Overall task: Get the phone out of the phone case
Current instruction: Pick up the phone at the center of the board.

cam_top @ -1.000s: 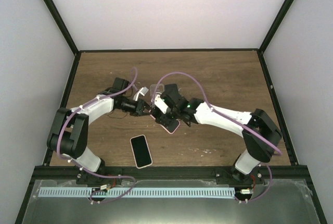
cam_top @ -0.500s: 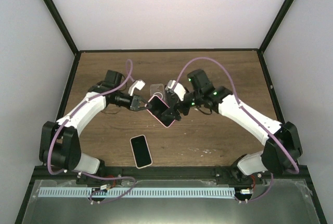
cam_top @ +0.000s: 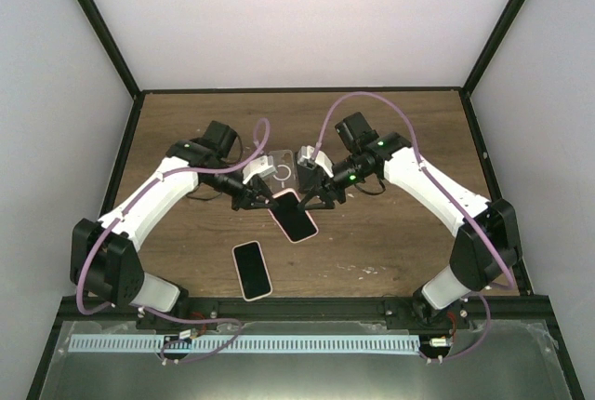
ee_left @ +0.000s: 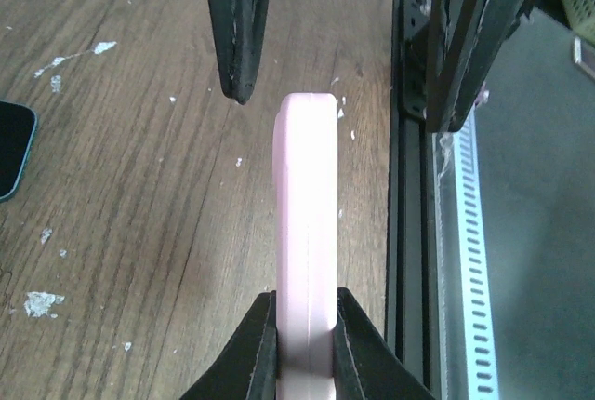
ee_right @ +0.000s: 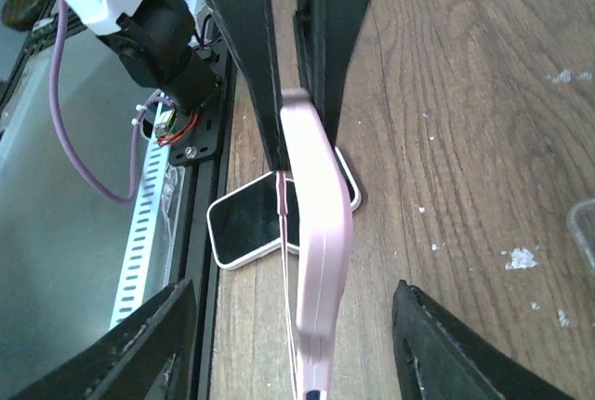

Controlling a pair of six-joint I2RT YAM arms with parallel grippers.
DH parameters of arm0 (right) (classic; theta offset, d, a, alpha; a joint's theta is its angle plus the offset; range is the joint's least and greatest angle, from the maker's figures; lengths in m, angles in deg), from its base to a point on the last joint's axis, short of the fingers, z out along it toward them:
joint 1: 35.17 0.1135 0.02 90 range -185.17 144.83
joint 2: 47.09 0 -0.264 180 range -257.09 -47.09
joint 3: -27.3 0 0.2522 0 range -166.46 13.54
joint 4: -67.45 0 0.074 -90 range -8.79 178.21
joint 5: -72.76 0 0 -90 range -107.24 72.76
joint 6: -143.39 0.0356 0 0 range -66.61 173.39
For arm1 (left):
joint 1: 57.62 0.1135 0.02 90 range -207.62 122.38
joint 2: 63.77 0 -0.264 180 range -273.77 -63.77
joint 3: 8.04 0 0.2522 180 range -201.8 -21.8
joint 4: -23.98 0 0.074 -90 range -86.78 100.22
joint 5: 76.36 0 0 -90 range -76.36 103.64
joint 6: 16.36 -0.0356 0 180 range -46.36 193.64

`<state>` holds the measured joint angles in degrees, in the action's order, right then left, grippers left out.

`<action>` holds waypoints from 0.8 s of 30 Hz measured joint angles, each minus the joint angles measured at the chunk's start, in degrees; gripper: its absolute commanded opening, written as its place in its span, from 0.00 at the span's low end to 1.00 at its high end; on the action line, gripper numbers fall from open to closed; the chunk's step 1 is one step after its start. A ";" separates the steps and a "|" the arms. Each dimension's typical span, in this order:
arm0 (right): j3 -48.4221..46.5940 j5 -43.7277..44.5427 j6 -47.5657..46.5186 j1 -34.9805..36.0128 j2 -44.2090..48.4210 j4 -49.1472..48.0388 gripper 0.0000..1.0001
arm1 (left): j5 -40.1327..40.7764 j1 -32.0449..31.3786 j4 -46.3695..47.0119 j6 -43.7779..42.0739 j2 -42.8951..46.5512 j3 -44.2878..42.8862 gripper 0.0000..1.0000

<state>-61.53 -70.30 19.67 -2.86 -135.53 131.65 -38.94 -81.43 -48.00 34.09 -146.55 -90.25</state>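
Observation:
A phone in a pink case (cam_top: 296,217) is held above the wooden table, between both arms. My left gripper (cam_top: 270,197) is shut on one end of it; in the left wrist view the black fingers (ee_left: 263,344) clamp the pink case (ee_left: 307,233) edge-on. My right gripper (cam_top: 318,197) is open. In the right wrist view its jaws stand wide on either side of the pink case (ee_right: 321,233) without touching it. The case looks slightly bowed there, with a thin pink lip (ee_right: 282,197) standing off one side. The phone's screen faces up in the top view.
A second phone (cam_top: 251,270) in a pale case lies flat near the table's front edge, also in the right wrist view (ee_right: 244,223). A clear case (cam_top: 279,172) lies behind the grippers. The black frame rail (ee_left: 414,233) runs along the near edge.

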 measured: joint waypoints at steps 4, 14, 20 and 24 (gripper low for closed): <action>-3.15 -0.50 -1.95 0.15 -1.99 2.23 0.45 | 2.56 -2.56 -0.81 -2.32 -1.73 -1.40 0.00; -3.82 0.63 -4.90 1.99 -3.41 3.67 0.20 | 3.65 -3.87 -1.53 -3.80 -4.39 -4.52 0.00; -3.82 1.95 -4.15 1.97 -3.48 3.72 0.01 | 4.04 -5.05 -1.11 -2.32 -4.37 -4.48 0.28; -3.82 1.99 -3.58 1.79 -3.48 3.32 0.01 | 1.36 -2.69 4.15 2.84 -2.95 -2.45 0.52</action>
<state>-65.35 -68.31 16.09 -1.07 -139.01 134.97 -37.58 -84.12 -43.84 36.93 -149.50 -92.69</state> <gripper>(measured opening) 0.081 0.386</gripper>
